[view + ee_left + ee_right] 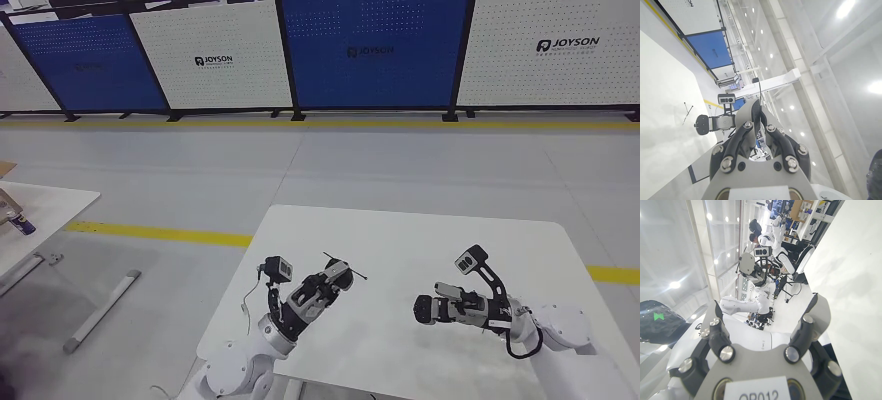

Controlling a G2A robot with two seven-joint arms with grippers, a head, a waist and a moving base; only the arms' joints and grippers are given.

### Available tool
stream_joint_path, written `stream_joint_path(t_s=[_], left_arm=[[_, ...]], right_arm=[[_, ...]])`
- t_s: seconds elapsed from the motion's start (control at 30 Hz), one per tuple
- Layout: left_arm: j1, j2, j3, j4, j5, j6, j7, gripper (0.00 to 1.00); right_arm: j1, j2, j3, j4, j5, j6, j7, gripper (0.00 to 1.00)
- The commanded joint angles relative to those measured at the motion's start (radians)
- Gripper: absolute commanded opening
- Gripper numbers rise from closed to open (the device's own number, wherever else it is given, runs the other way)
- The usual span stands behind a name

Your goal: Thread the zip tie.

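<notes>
Left gripper: clamped on thin black plastic zip tie, above white table, left side.
Zip tie: sticks out beyond the fingertips.
Right gripper: spread wide, holding nothing, well apart to the right.

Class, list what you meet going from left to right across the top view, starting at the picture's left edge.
Side table → left gripper, shut on the zip tie → right gripper, open.

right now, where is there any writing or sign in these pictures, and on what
white wall panel: dark brand logo, not quoted
blue wall panel: logo too faint to read
wrist label: print cut off at the edge
dark cover: green hourglass-shaped mark, no letters
</notes>
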Motion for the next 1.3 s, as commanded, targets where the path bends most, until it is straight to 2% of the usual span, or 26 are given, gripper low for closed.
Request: stream_joint_path(t_s=[0.0,0.17,0.4,0.47,0.53,0.6,0.83,0.93,1.03,1.27], left_arm=[[-0.005,-0.002,0.000,-0.003,-0.025,-0.004,0.023,0.00],[0.006,-0.005,-0.028,-0.020,-0.121,-0.074,0.043,0.00],[0.008,-0.005,-0.031,-0.020,-0.122,-0.078,0.046,0.00],[0.002,-0.005,-0.027,-0.012,-0.105,-0.061,0.051,0.00],[-0.009,-0.005,-0.014,0.008,-0.033,-0.021,0.069,0.00],[-0.022,-0.006,0.009,0.026,0.020,-0.002,0.079,0.00],[-0.064,-0.010,0.087,0.131,0.174,0.036,0.104,0.00],[-0.081,-0.012,0.111,0.172,0.239,0.035,0.123,0.00],[-0.084,-0.014,0.116,0.170,0.215,0.031,0.143,0.00],[-0.084,-0.014,0.116,0.170,0.215,0.031,0.143,0.00]], right_arm=[[0.000,0.000,0.000,0.000,0.000,0.000,0.000,1.00],[0.000,0.000,0.000,0.000,0.000,0.000,0.000,1.00],[0.000,0.000,0.000,0.000,0.000,0.000,0.000,1.00],[0.000,0.000,0.000,0.000,0.000,0.000,0.000,1.00],[0.000,0.000,0.000,0.000,0.000,0.000,0.000,1.00],[0.000,0.000,0.000,0.000,0.000,0.000,0.000,1.00],[0.000,0.000,0.000,0.000,0.000,0.000,0.000,1.00],[0.000,0.000,0.000,0.000,0.000,0.000,0.000,1.00],[0.000,0.000,0.000,0.000,0.000,0.000,0.000,1.00],[0.000,0.000,0.000,0.000,0.000,0.000,0.000,1.00]])
